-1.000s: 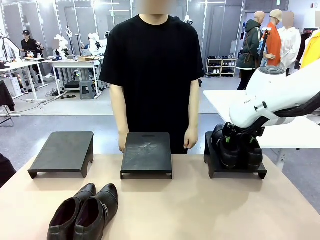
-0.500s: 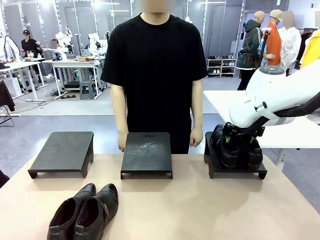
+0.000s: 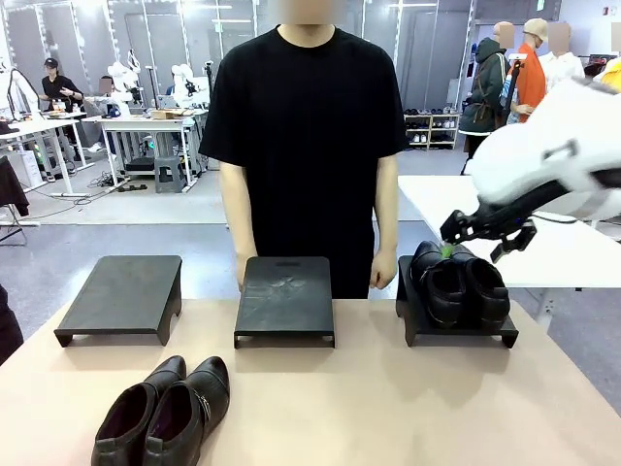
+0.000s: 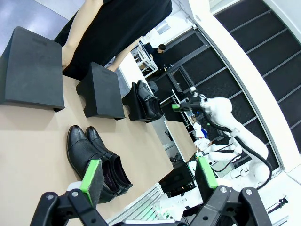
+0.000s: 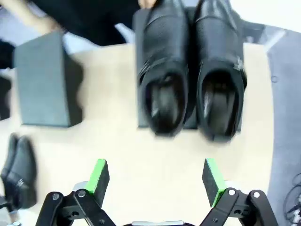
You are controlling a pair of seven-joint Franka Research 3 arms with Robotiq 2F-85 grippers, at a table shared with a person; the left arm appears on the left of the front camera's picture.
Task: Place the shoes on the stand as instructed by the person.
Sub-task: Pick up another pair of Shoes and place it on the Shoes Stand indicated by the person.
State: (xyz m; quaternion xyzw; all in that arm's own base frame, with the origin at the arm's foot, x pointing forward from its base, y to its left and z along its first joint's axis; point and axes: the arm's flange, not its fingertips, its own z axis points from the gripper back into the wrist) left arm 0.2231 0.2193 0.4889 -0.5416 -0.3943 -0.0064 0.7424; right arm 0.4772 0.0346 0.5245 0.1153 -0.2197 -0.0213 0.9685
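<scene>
The right fingers [image 5: 99, 178] stood spread wide with nothing between them, hanging above and apart from a pair of black shoes [image 5: 193, 70]. That pair sat side by side on the right stand [image 3: 456, 336], toes toward the person [image 3: 306, 146]. One shoe seemed to carry a strap across its top, though the wrist view was blurred.

The left fingers [image 4: 91, 175] were likewise spread and empty, above the near part of the desk [image 3: 388, 408]. The second pair [image 3: 165, 413] lay on the desk below them, touching each other. It sat on the robot's side of the left stand [image 3: 121, 291] and the middle stand [image 3: 284, 291]. The person stood behind the middle stand, arms down, a hand [image 3: 381, 277] near each far corner.
</scene>
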